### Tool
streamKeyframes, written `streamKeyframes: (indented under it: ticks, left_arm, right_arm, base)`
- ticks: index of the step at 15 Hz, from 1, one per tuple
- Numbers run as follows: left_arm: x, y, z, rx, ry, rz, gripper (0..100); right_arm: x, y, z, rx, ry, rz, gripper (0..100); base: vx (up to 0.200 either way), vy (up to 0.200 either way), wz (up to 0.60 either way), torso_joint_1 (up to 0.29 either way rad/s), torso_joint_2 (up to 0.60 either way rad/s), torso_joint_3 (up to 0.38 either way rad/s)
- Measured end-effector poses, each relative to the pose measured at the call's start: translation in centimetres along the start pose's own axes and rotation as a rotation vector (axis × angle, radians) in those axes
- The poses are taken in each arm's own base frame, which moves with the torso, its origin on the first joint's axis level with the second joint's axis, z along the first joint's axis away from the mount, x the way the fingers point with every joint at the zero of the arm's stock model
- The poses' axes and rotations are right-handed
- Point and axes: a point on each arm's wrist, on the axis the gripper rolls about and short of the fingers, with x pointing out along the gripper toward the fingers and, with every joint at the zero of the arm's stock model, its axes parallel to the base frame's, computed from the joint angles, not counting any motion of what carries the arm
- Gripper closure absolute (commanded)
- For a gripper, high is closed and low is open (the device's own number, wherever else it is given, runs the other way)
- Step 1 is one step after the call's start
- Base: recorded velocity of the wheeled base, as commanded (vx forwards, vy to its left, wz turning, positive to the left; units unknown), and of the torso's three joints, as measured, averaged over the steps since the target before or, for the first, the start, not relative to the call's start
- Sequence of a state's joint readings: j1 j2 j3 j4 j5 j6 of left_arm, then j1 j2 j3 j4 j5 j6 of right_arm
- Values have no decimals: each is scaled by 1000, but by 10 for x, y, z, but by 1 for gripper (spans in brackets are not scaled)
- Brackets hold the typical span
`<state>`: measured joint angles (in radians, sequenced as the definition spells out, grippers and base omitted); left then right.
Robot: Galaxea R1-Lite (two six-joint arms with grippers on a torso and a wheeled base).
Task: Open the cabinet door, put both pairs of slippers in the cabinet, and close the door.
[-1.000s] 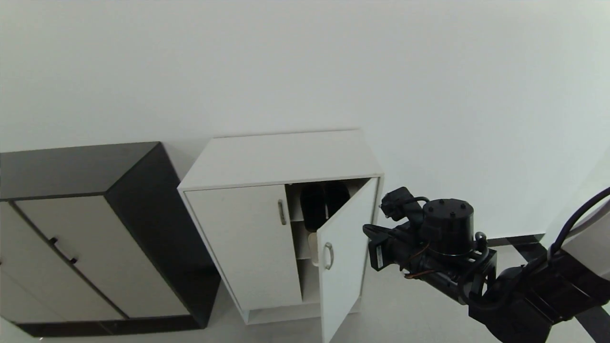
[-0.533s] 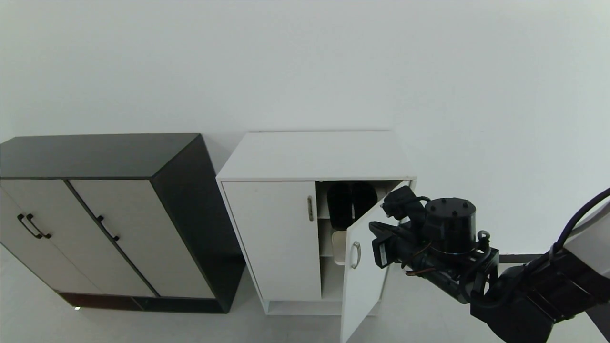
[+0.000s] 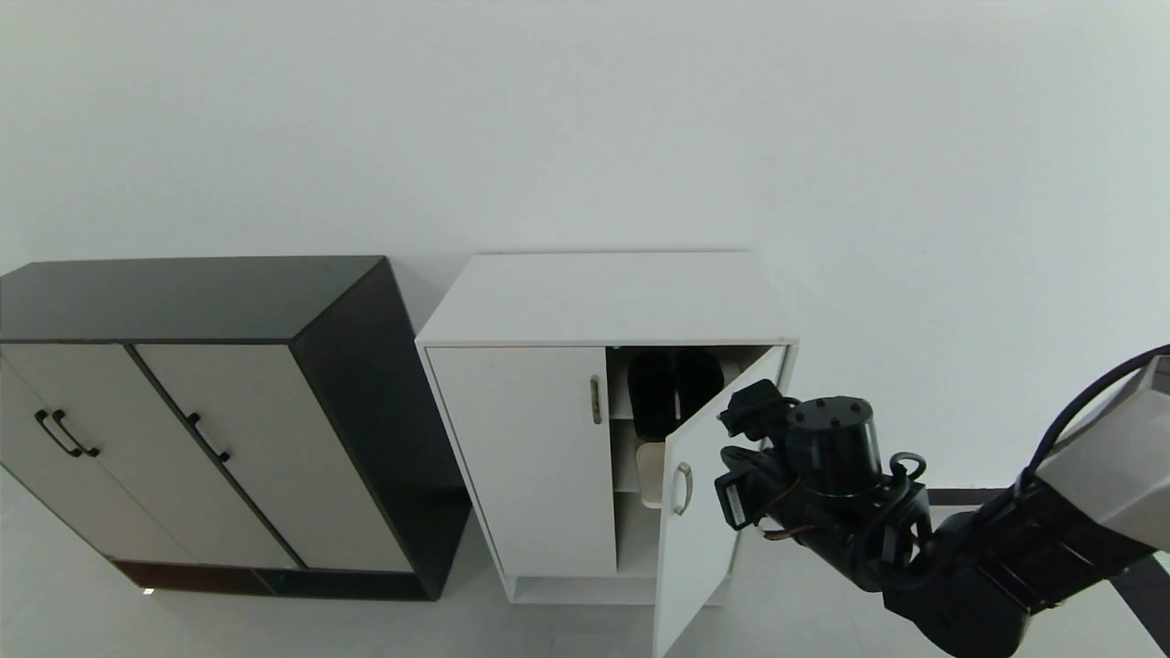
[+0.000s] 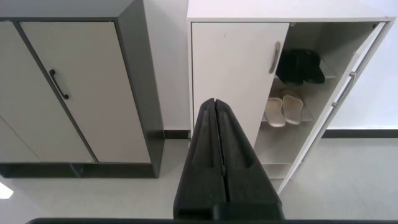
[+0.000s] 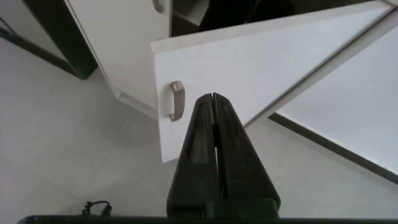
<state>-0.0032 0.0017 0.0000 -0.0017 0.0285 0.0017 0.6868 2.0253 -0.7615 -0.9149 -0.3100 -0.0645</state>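
**Right gripper at the open door: closing is the step in hand**

Right gripper (image 5: 214,99) has its fingers pressed together with nothing between them. It sits on the right of the white cabinet (image 3: 603,297), facing the outer face of the open right-hand door (image 3: 696,557), close to the door handle (image 3: 681,487). I can't tell whether the tips touch the panel. The left gripper (image 4: 215,102) is also closed and empty, held back on the near side and pointing at the cabinet front.

Both pairs look stowed. The black slippers (image 3: 675,388) are on the upper shelf, and the beige slippers (image 4: 283,109) are on the shelf just below. The left-hand door (image 3: 521,457) is shut. I judge the loading finished, with only the door left to close.

For the next move I would push with the closed fingers flat on the outer face, out near the handle edge. From there I would sweep left and away along the door's arc until it meets the frame. The beige pair sits toward the front of its shelf, so I would watch that the door does not catch on it.
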Motion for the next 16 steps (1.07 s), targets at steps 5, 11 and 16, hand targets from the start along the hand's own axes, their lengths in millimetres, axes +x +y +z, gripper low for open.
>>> streamKeyframes:
  ticks: [5,11,16]
  left_arm:
    - [0,0,0,0,0,0,100]
    - [0,0,0,0,0,0,100]
    - [0,0,0,0,0,-1,100]
  right_arm:
    - [34,14,-15,17,29,14,100]
    - [74,25,-6,101,-40,8,100]
    - [85,27,0,171,-154,17,100]
  base:
    - [0,0,0,0,0,0]
    - [0,0,0,0,0,0]
    - [0,0,0,0,0,0]
